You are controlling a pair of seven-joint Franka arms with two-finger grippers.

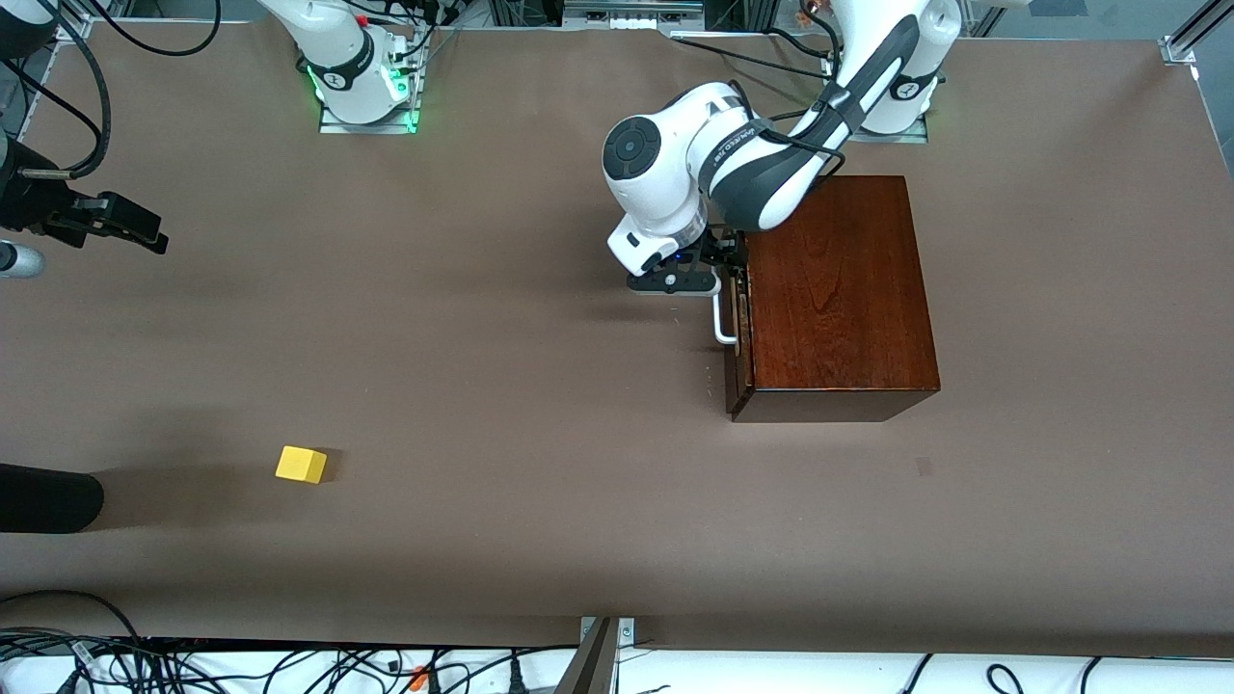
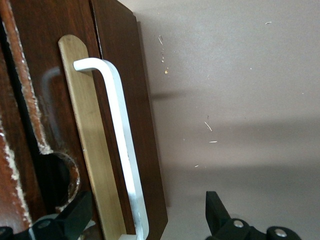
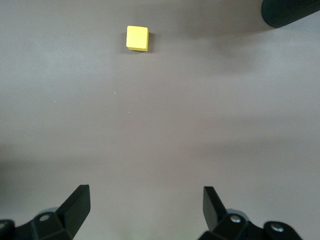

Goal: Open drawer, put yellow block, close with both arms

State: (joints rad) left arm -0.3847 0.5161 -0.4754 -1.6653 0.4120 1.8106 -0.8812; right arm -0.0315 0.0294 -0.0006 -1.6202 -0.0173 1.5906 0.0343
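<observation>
The dark mahogany box [image 1: 839,289] stands toward the left arm's end of the table. Its drawer [image 1: 739,347] sits close against the box, front facing the right arm's end. My left gripper [image 1: 725,268] is at the upper end of the white handle [image 1: 721,323]. It is open, and the handle [image 2: 120,130] runs between its fingers [image 2: 75,215] untouched. The yellow block [image 1: 301,464] lies alone on the table toward the right arm's end, near the front camera. My right gripper [image 1: 145,231] hangs open and empty over the table there, well short of the block [image 3: 137,38].
A black cylinder [image 1: 48,498] juts in over the table's edge beside the block; the right wrist view shows that cylinder [image 3: 290,12] too. Brown table surface [image 1: 540,414] stretches between block and box.
</observation>
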